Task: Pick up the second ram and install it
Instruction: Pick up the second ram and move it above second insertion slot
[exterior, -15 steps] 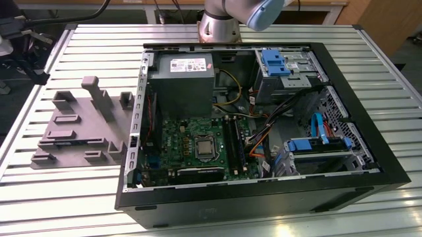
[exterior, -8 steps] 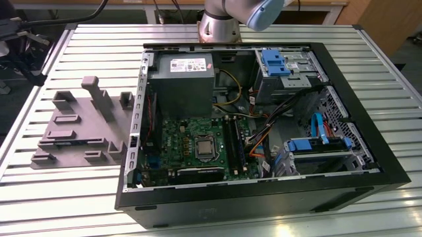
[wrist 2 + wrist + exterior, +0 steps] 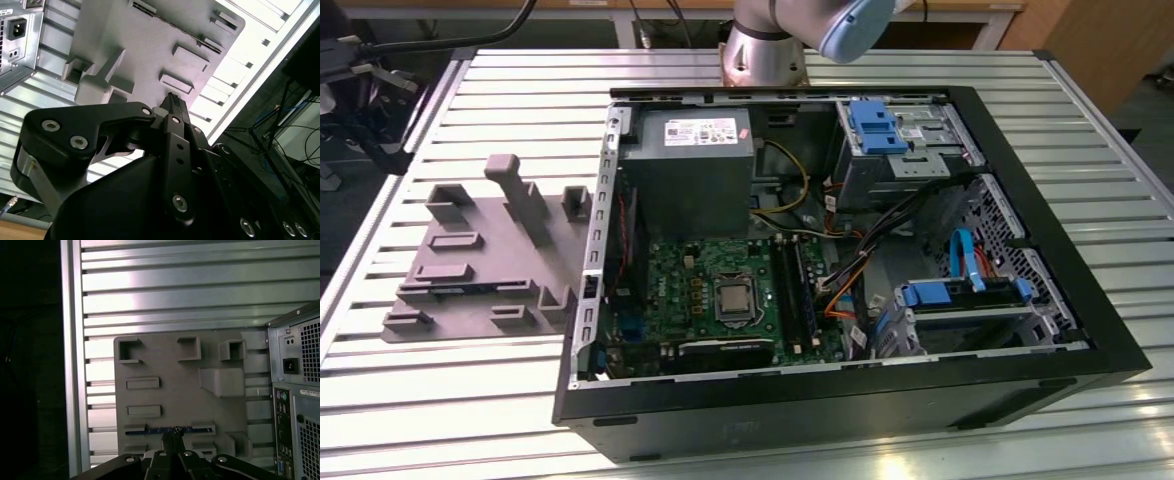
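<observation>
- The gripper [image 3: 172,435] has its two black fingers pressed together, tips meeting in a narrow point, and nothing is clamped between them
- The second wrist view gives the same reading: the gripper [image 3: 172,100] is a closed wedge with the black linkage arms folded in behind it
- Right at those tips, in the first wrist view, is the second ram [image 3: 159,429], a thin blue strip standing on edge in a slot of the grey fixture [image 3: 165,385]
- The tips line up over the middle of the stick, but they hang clear above it
- The stick sits between two raised grey blocks of the fixture, in a row near one edge of the plate
- The other pockets and rectangular blocks on the fixture [image 3: 145,55] show bare grey
- The fixture [image 3: 480,265] lies flat on the slatted metal table [image 3: 454,410], just beside the computer case [image 3: 854,410] on the exterior view's left
- The case lies on its side with the panel off and the green motherboard [image 3: 700,290] exposed
- Long black slots [image 3: 797,295] run beside the processor socket
- The grey power supply [image 3: 687,170] sits above the board, with blue drive brackets to the exterior view's right
- The arm [image 3: 774,40] rises from the table behind the case
</observation>
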Controlling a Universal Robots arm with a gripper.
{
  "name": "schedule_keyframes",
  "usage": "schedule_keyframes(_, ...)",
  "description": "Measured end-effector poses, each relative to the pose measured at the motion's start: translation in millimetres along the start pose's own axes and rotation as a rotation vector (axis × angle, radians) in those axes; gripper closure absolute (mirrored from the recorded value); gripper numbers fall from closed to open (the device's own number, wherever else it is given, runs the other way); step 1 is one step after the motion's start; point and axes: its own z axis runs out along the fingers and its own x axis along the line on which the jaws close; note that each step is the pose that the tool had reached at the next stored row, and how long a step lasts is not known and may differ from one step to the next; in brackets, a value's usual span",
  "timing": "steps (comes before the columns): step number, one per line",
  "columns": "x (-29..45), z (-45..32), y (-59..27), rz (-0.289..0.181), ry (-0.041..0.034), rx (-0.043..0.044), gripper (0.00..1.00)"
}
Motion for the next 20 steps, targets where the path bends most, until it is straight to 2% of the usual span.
schedule_keyframes(9,0.5,0.0,-0.3,0.000,0.0001,0.0000,0.86)
schedule_keyframes(11,0.7,0.0,-0.4,0.000,0.0000,0.0000,0.74)
schedule_keyframes(12,0.7,0.0,-0.4,0.000,0.0000,0.0000,0.74)
schedule_keyframes(14,0.8,0.0,-0.5,0.000,0.0000,-0.0001,0.63)
schedule_keyframes(15,0.9,0.0,-0.5,0.000,0.0000,-0.0001,0.63)
schedule_keyframes(18,1.1,0.0,-0.7,0.000,0.0000,0.0000,0.45)
schedule_keyframes(20,1.2,0.0,-0.7,0.000,0.0000,0.0000,0.45)
